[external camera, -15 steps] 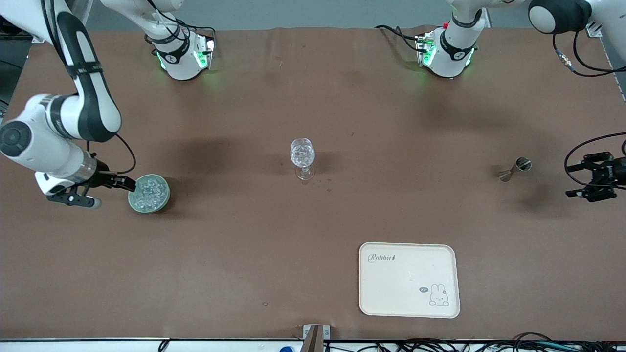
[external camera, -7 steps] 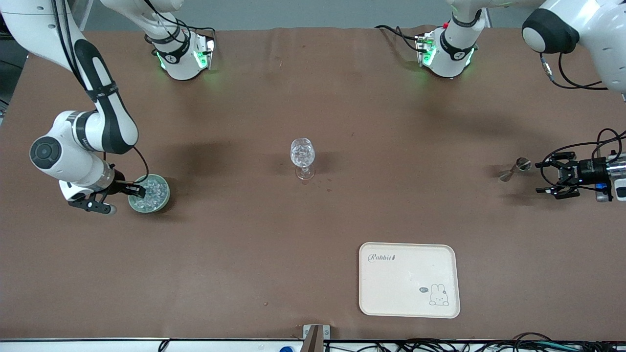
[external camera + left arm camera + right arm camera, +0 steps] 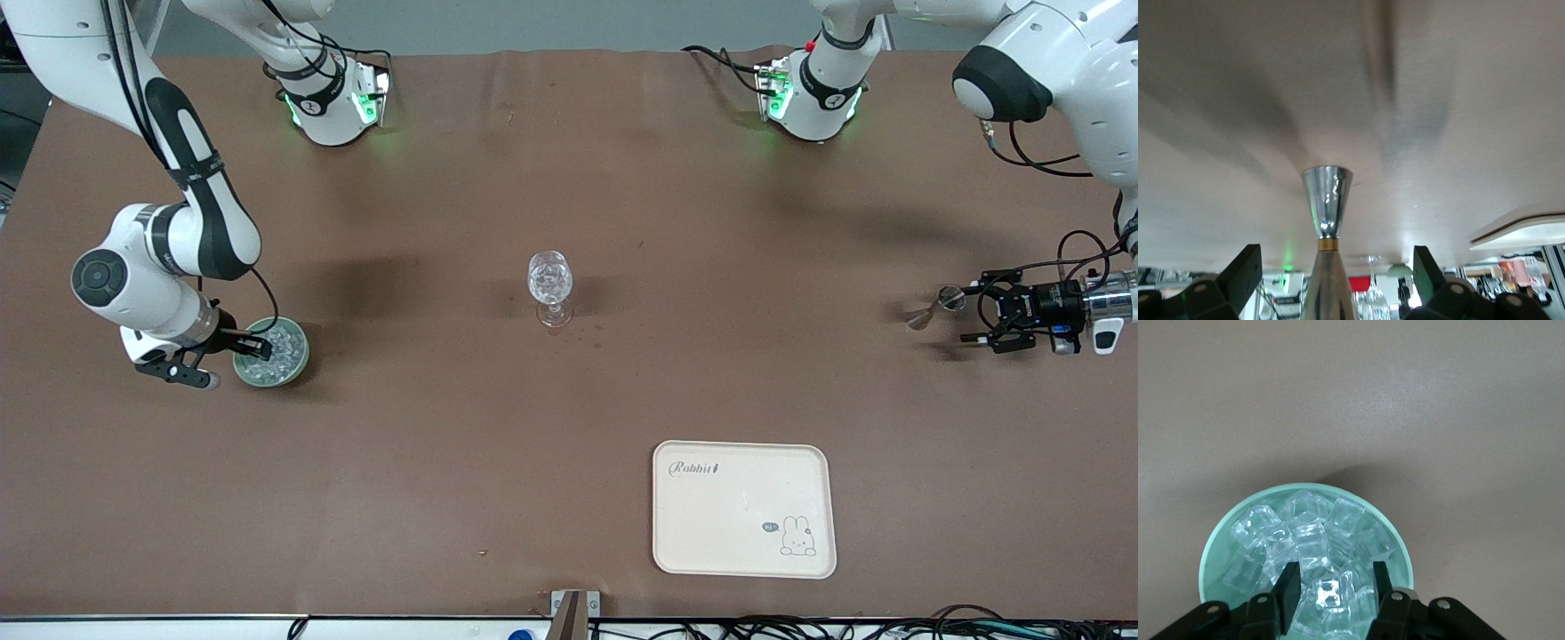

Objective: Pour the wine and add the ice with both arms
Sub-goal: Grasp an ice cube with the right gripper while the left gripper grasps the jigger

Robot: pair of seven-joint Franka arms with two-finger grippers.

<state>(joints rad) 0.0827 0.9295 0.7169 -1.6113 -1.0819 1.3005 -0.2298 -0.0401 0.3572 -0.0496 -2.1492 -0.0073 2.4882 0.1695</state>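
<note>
The ice [image 3: 274, 348] is a heap of clear cubes in a pale green bowl [image 3: 293, 364] toward the right arm's end of the table. My right gripper [image 3: 254, 347] is open, its tips just above the ice in the bowl. In the right wrist view the gripper [image 3: 1333, 590] is over the ice [image 3: 1332, 594] without touching it. A clear cut-pattern wine glass [image 3: 549, 286] stands mid-table. A steel jigger [image 3: 938, 308] stands toward the left arm's end. My left gripper [image 3: 974, 313] is open right beside it. In the left wrist view the jigger [image 3: 1327, 207] stands just ahead of the open fingers [image 3: 1245, 273].
A cream tray [image 3: 743, 508] with a rabbit drawing lies nearer the front camera than the glass, toward the left arm's end. Both arm bases [image 3: 333, 102] stand at the table edge farthest from the front camera. Cables run along the nearest table edge.
My left gripper has moved in toward the jigger until its open fingers are just short of it. My right gripper has come down over the bowl, with its tips just above the ice.
</note>
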